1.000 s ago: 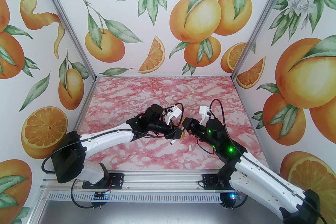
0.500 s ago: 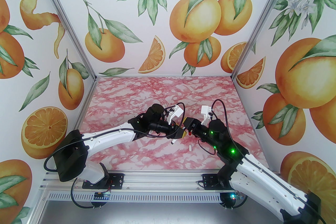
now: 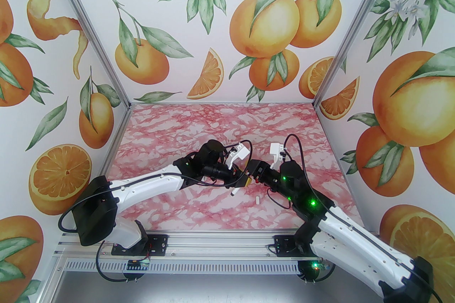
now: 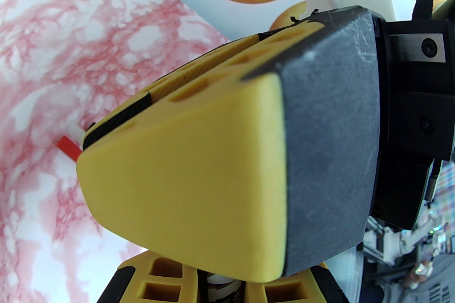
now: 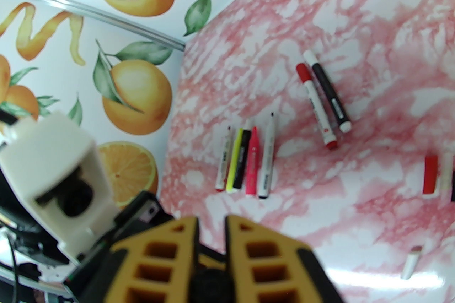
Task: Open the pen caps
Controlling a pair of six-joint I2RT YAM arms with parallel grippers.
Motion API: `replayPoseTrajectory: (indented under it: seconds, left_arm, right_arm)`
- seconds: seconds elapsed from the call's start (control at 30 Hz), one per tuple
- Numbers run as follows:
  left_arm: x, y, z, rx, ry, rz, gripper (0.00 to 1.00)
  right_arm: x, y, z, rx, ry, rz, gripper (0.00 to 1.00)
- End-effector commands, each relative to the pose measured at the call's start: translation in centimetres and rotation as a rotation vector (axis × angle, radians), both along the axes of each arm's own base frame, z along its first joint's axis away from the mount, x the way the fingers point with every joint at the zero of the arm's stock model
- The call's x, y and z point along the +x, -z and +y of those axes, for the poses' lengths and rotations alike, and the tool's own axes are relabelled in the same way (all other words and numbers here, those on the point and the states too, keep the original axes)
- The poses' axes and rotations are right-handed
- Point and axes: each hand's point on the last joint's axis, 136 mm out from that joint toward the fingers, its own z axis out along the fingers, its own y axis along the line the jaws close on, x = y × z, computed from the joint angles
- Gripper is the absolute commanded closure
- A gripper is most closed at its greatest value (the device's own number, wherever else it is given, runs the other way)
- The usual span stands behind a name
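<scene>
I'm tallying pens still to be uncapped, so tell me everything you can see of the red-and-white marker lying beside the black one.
The red-and-white marker lies flat and slanted on the pink marbled table. It looks like smooth plastic: a slim white barrel with unreadable print, a red cap seemingly still on one end, a short red butt at the other. The black marker lies parallel alongside; touching or just apart, I cannot tell.

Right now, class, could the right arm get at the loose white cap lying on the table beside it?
Likely within reach, but not freely: the white cap lies on bare table close to the right arm, yet the right gripper is shut on a pen that the left gripper also clamps.
</scene>
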Motion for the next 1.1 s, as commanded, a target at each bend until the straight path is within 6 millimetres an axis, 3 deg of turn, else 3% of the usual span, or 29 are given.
replayPoseTrajectory:
  seconds: [0.0, 0.33, 1.07]
  left_arm:
    - [0.7, 0.0, 1.0, 0.042, -0.039, -0.037, 0.91]
    - [0.4, 0.2, 0.9, 0.043, -0.034, -0.042, 0.94]
    - [0.3, -0.8, 0.9, 0.023, -0.03, -0.06, 0.95]
  right_arm:
    - [0.6, -1.2, -0.3, -0.009, 0.025, -0.042, 0.83]
    - [0.7, -1.6, 0.0, 0.001, 0.018, -0.047, 0.72]
    - [0.9, -0.9, 1.2, 0.013, -0.023, -0.018, 0.76]
